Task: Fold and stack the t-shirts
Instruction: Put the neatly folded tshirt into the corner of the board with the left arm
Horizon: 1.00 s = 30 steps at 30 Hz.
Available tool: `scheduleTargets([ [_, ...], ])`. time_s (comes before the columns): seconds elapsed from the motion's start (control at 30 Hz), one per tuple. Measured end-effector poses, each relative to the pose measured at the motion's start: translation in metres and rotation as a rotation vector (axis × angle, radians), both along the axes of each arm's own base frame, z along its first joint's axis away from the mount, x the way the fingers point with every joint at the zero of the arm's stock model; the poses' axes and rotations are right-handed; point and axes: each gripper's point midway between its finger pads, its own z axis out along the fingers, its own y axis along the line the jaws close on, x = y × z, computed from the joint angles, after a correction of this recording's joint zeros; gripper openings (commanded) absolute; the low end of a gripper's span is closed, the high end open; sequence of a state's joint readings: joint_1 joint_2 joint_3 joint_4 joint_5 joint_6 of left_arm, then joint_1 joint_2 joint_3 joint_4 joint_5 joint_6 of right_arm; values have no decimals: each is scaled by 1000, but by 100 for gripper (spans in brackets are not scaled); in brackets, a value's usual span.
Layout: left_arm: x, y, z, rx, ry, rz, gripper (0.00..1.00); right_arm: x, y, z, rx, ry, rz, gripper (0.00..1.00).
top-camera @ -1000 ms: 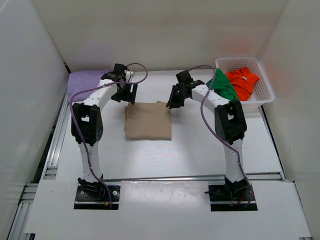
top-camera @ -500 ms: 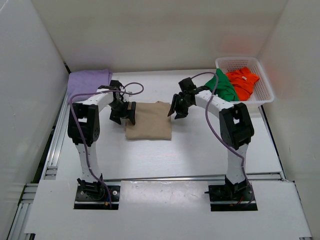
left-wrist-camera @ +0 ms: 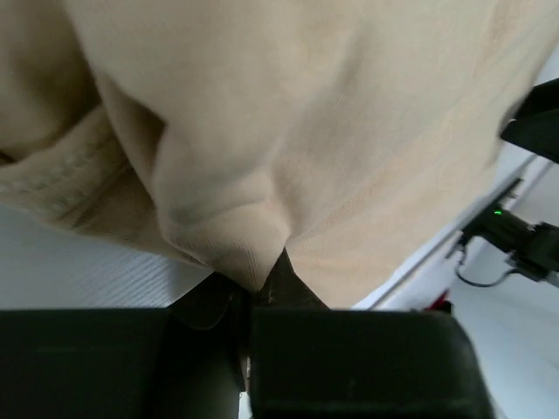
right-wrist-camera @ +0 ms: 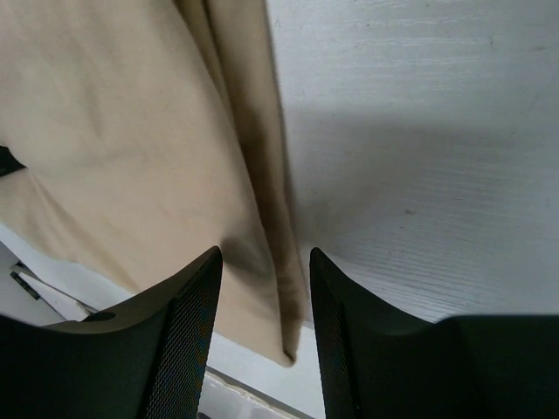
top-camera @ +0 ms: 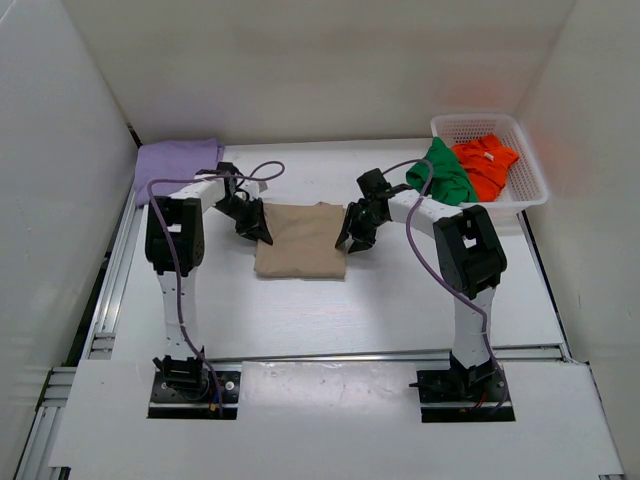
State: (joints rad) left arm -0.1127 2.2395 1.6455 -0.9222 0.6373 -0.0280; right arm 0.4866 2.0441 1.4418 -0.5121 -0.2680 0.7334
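Observation:
The tan t-shirt (top-camera: 300,240) lies folded in the middle of the table. My left gripper (top-camera: 258,228) is shut on its left edge; in the left wrist view the tan cloth (left-wrist-camera: 288,131) bunches into a pinched fold at the jaws (left-wrist-camera: 262,284). My right gripper (top-camera: 356,238) stands open at the shirt's right edge, and the folded edge (right-wrist-camera: 271,218) runs between its two fingers (right-wrist-camera: 183,340). The lavender t-shirt (top-camera: 175,160) lies folded at the back left. A green t-shirt (top-camera: 445,172) and an orange-red t-shirt (top-camera: 485,165) sit in the white basket (top-camera: 530,180).
The basket stands at the back right against the white side wall. Aluminium rails (top-camera: 110,280) run along the table's left edge. White walls close in the left, back and right.
Both arms have come down from above the table's back to the tan shirt's sides. The left gripper has closed on the left edge; the right has opened wider at the right edge.

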Motion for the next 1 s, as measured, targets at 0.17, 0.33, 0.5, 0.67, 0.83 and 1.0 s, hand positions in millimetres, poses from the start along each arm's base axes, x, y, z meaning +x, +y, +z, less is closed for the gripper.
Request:
scheduleTargets([
  [0.17,3,4,2,-52,39,27,10,3,2,1,14,-10,-7,49],
  [0.33,28,31,6,98,-44,51,10,-2,-13,1,5,0,-38,49],
  [0.5,80,72,30,356,-226,102,10,9,-37,27,-4,-66,-85,49],
  [0.67,139,109,79,648,-465,203,10,19,-57,49,-23,-135,-113,49],
  [0.83,163,132,95,906,-575,286,10,20,-65,49,-46,-138,-119,49],
  [1.0,193,151,102,1045,-651,386,10,17,-69,47,-65,-139,-112,49],
])
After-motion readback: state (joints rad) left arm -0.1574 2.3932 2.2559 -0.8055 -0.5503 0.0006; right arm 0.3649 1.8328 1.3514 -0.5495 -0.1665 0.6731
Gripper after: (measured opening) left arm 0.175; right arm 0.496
